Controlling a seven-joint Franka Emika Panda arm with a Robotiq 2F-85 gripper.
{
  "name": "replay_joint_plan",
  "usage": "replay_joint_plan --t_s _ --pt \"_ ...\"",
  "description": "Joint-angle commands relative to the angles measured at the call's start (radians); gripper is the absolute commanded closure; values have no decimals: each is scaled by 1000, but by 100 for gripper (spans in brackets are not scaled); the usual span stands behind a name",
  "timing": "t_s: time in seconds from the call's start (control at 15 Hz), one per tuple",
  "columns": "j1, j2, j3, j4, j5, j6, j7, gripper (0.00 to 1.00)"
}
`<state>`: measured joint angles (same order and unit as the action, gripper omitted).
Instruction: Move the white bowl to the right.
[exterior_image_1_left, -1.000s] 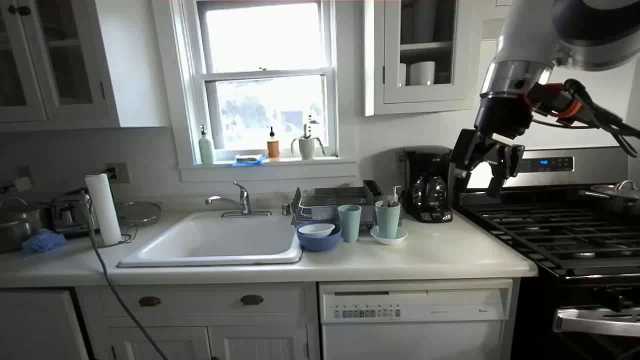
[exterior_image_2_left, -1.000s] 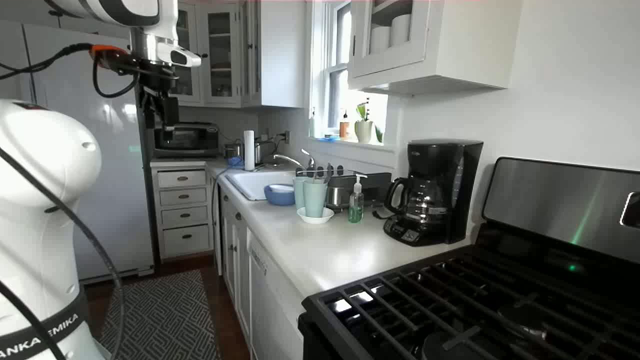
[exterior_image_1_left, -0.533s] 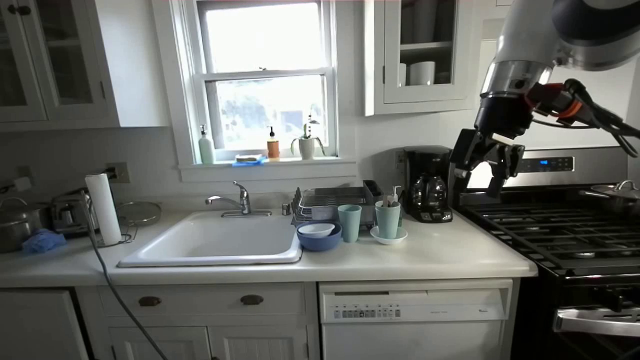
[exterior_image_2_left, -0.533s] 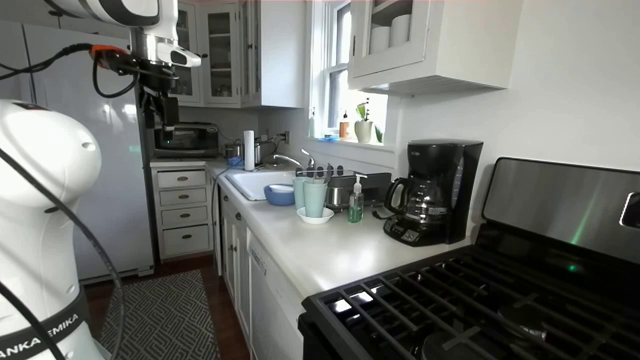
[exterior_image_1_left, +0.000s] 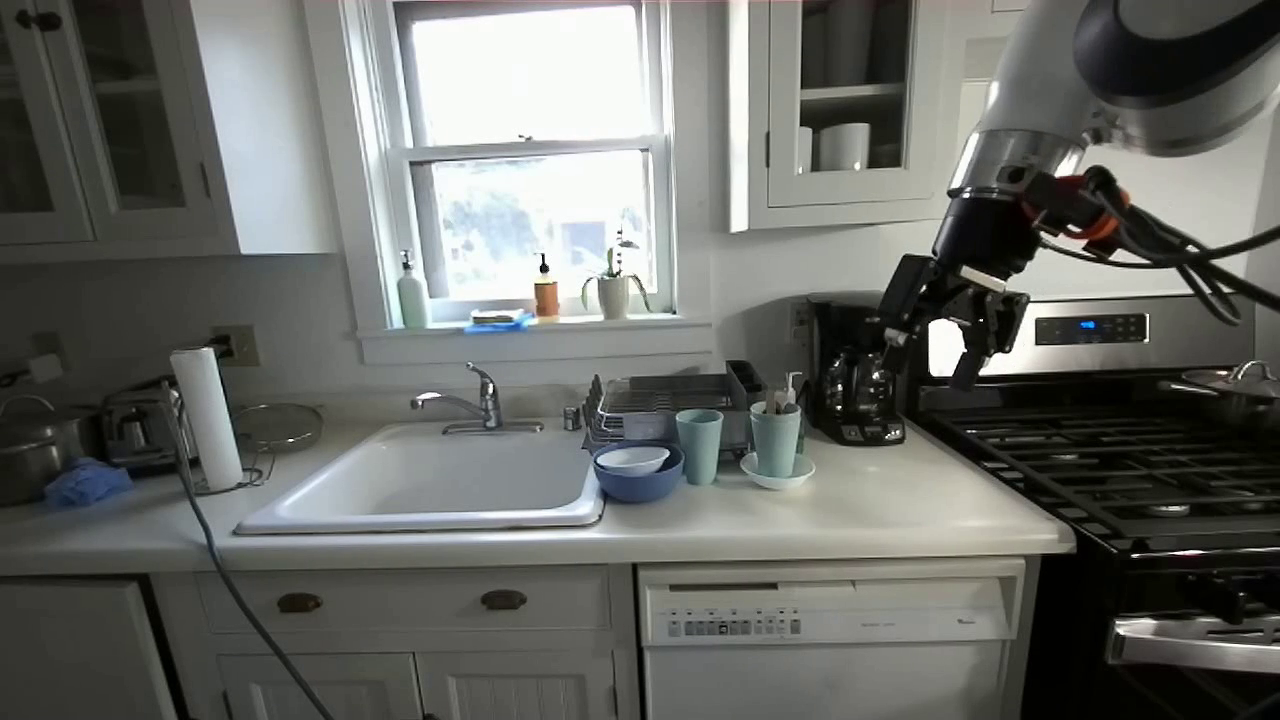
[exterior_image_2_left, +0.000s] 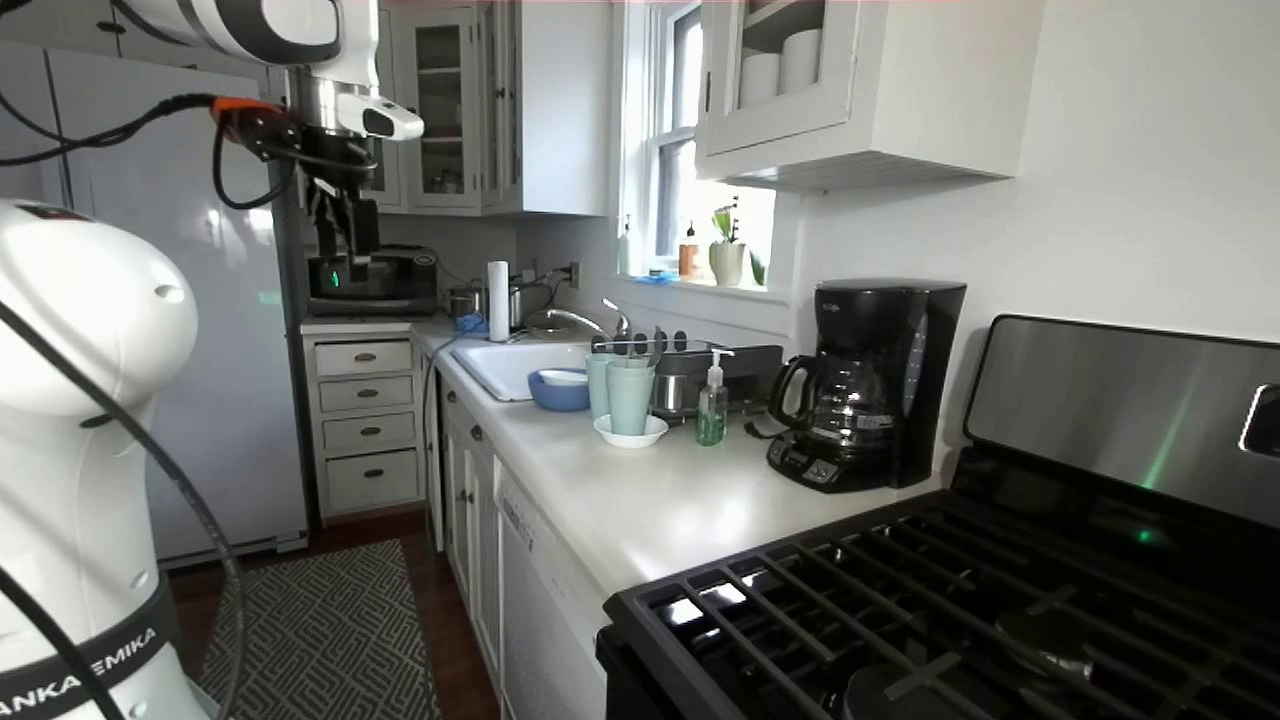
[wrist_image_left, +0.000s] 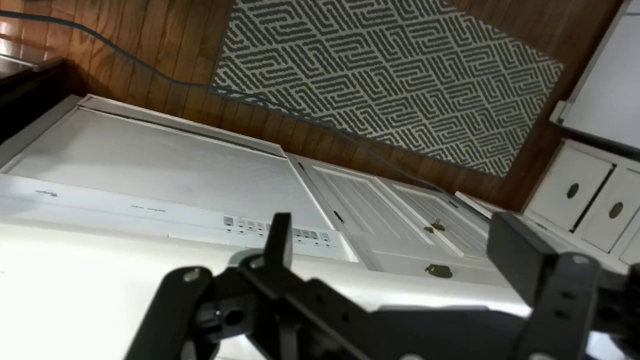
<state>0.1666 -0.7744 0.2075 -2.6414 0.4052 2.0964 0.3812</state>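
A small white bowl (exterior_image_1_left: 633, 460) sits inside a wider blue bowl (exterior_image_1_left: 640, 487) at the sink's right edge. In an exterior view the white bowl (exterior_image_2_left: 563, 378) is partly hidden by the blue bowl's rim (exterior_image_2_left: 560, 397). Two pale blue-green cups stand beside them: a plain cup (exterior_image_1_left: 700, 447) and a cup holding utensils (exterior_image_1_left: 776, 440), which stands in a shallow white dish (exterior_image_1_left: 780, 483). My gripper (exterior_image_1_left: 935, 355) is open and empty, high in the air and well apart from the bowls. Its spread fingers (wrist_image_left: 392, 225) also show in the wrist view, with no bowl in sight there.
A black coffee maker (exterior_image_1_left: 858, 370) stands on the counter near the stove (exterior_image_1_left: 1120, 440). A dish rack (exterior_image_1_left: 670, 390) is behind the cups and a soap bottle (exterior_image_2_left: 712, 405) beside them. The sink (exterior_image_1_left: 430, 470) lies left of the bowls. An upper cabinet (exterior_image_1_left: 840, 110) hangs above.
Over the last half second my gripper has shifted a little left in an exterior view, and slightly right in an exterior view. It stays open. The bowls and cups have not moved.
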Motion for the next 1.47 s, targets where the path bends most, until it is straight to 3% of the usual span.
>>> replay_joint_plan --t_s 0.0,0.47,0.8,1.13,1.2,1.27,1.4 --pt "-42 166 -46 26 85 126 6 0" --pt "-108 470 -99 37 100 484 38 0" --pt "-99 638 -180 73 173 669 -23 0" --pt "-101 778 -215 170 312 749 -177 0" --pt "-101 791 -219 198 364 716 -219 0" --pt "-110 739 -209 135 288 727 -155 0" --pt "-109 774 -212 170 324 727 -189 0"
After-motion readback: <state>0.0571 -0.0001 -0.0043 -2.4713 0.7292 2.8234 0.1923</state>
